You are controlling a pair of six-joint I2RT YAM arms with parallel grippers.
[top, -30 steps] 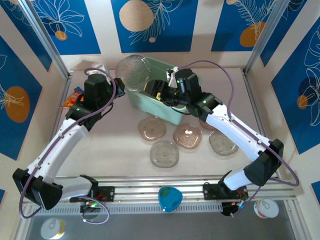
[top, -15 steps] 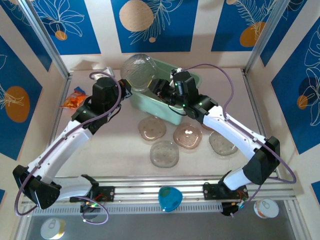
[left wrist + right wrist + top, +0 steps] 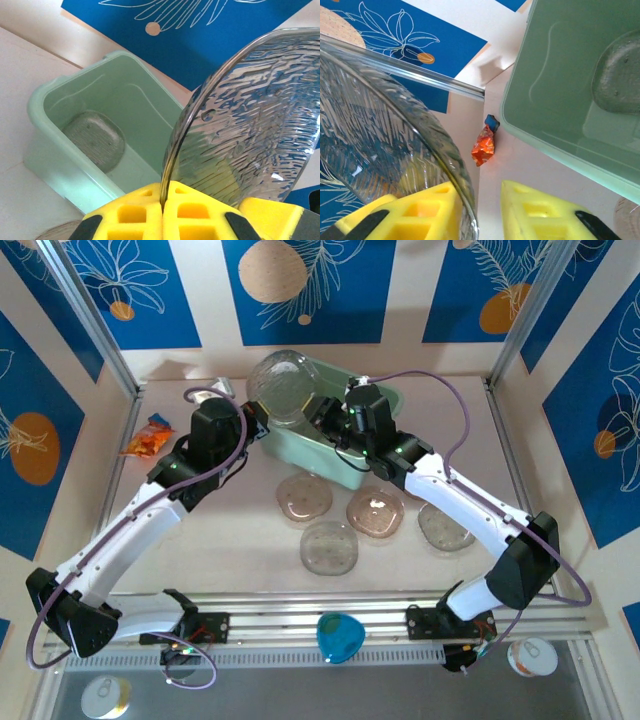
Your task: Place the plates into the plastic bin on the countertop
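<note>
left arm [image 3: 130, 525] extended, jaws clamping a plate [image 3: 280, 388] (right arm [image 3: 470, 505]: jaws apart)

- No word, number or brand can be read anywhere.
- Orange packet [image 3: 148, 436] at the left of the overhead view: its print is too small to make out.
- Blue wall panels [image 3: 345, 300] along the top: drawn leaves and circles, no lettering.

left pincer [image 3: 257, 423] holds a clear plate [image 3: 283, 388] over the bin [image 3: 300, 453].
</note>
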